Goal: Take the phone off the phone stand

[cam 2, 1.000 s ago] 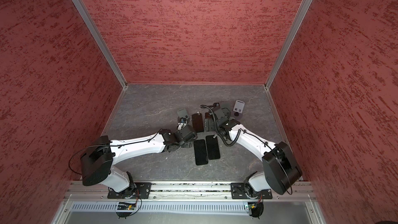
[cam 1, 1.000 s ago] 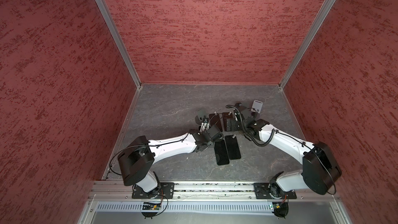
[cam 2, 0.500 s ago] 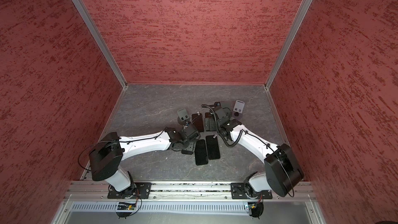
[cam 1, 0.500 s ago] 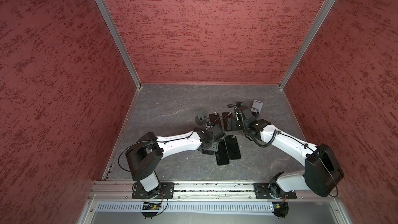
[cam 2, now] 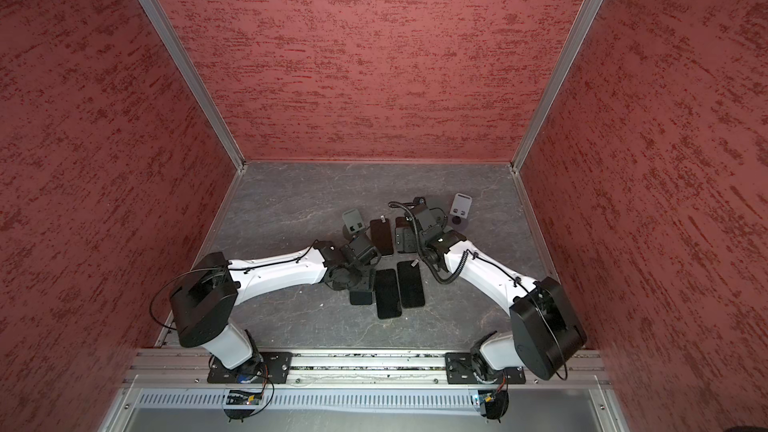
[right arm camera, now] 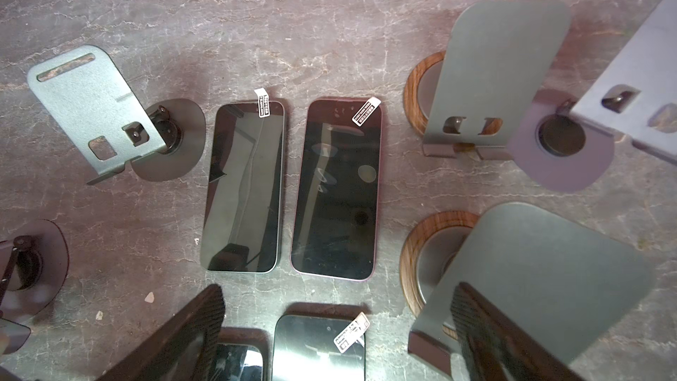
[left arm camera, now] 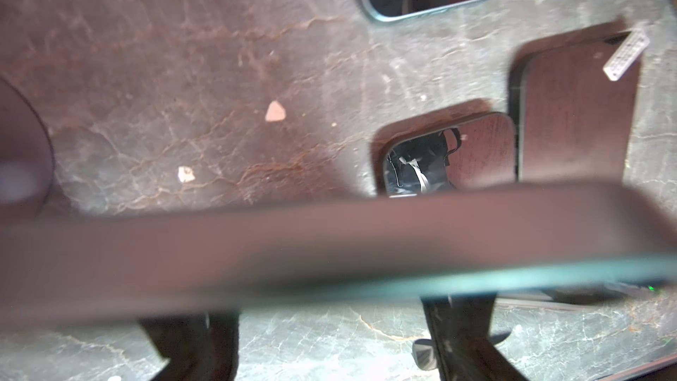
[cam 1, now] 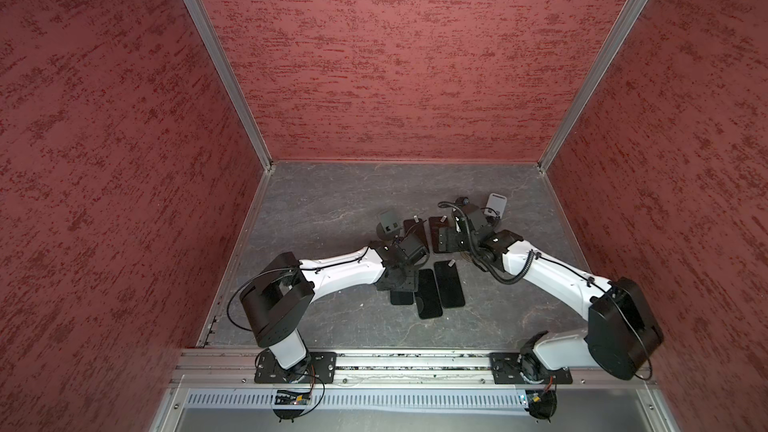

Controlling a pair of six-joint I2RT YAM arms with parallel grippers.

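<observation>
left gripper (left arm camera: 326,320): closed on a dark flat phone with a teal edge (left arm camera: 329,251), clamped across its width.
phone: low over the grey marbled table (cam 1: 332,209); its near end pokes out from under the gripper in both top views (cam 1: 401,297) (cam 2: 360,297), just beside a glossy black phone lying flat (cam 1: 429,293).
contact with table: cannot tell.
right gripper (right arm camera: 339,289): jaws wide apart, holding nothing, above a green-edged phone (right arm camera: 243,188) and a pink-edged phone (right arm camera: 337,192), both lying screen-up.
grey metal phone stand with a round base (right arm camera: 91,104): bare, beside the green-edged phone.
</observation>
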